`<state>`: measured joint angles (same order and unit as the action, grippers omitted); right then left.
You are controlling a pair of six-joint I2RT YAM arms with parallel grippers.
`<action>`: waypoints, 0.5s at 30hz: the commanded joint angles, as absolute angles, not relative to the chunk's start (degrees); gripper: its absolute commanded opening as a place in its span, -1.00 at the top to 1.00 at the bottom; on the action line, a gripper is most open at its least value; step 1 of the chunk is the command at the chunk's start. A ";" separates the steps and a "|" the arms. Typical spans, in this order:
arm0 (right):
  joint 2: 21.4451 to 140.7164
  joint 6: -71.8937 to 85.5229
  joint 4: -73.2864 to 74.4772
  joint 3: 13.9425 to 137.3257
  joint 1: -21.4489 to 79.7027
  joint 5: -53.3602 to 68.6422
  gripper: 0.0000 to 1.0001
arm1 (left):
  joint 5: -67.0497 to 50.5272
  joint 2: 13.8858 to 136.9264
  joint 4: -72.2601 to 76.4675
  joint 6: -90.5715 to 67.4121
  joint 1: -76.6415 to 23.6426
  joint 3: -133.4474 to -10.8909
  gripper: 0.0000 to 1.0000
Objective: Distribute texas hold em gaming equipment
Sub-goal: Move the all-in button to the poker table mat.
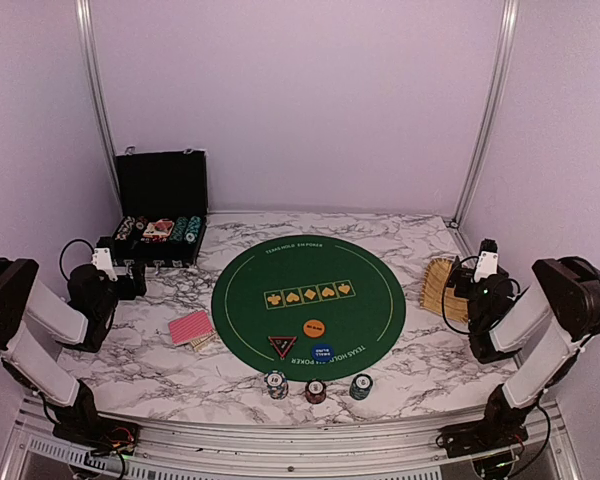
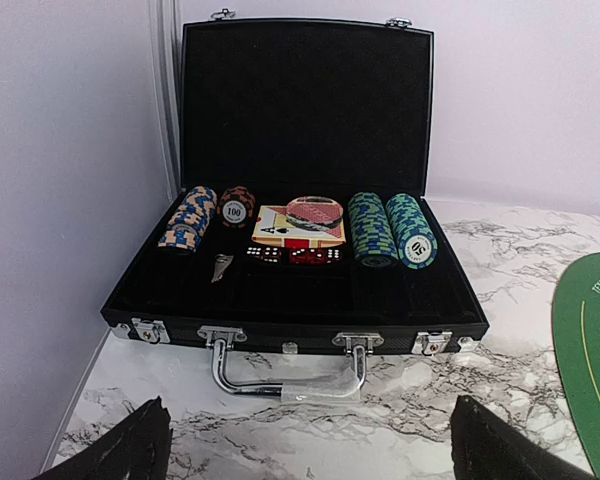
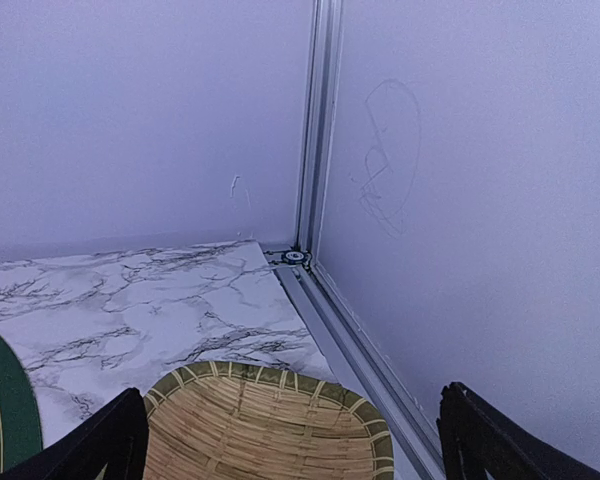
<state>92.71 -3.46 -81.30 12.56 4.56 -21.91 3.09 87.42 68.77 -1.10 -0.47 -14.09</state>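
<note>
Hovering wide open and empty, both arms look set at the start of dealing out the poker gear.
Overhead: the green poker mat [image 1: 308,270] carries the orange button [image 1: 313,326], blue button [image 1: 323,352] and triangle marker [image 1: 283,346] by its near edge. Three chip stacks [image 1: 315,391] stand on the tabletop [image 1: 160,370] just nearer, with red-backed cards [image 1: 191,327] to the left of the mat.
Left wrist: the left fingers [image 2: 130,445] are spread wide, holding nothing, facing the open chip case [image 2: 300,100] and its chip rows [image 2: 390,228].
Right wrist: the right fingers [image 3: 100,445] are equally wide and empty, by a bamboo basket [image 3: 265,425].
Next, probably, one arm must descend squarely onto a stack or the cards.
</note>
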 commanded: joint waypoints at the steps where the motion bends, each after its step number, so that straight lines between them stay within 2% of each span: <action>1: 92.20 -3.25 -81.06 12.73 4.24 -21.53 -0.98 | 3.61 87.87 70.50 -1.32 -0.38 -15.12 -0.98; 11: 92.19 -3.25 -80.99 12.75 4.27 -21.44 -0.98 | 3.32 87.62 69.99 -1.53 -0.44 -15.31 -0.98; 15: 92.05 -3.08 -80.76 12.87 4.14 -21.58 -0.98 | -1.14 83.91 58.26 -0.56 1.55 -20.46 -0.98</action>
<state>92.71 -3.46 -81.30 12.56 4.56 -21.91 2.57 87.26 67.09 -1.10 -0.10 -14.94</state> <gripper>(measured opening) 0.990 0.989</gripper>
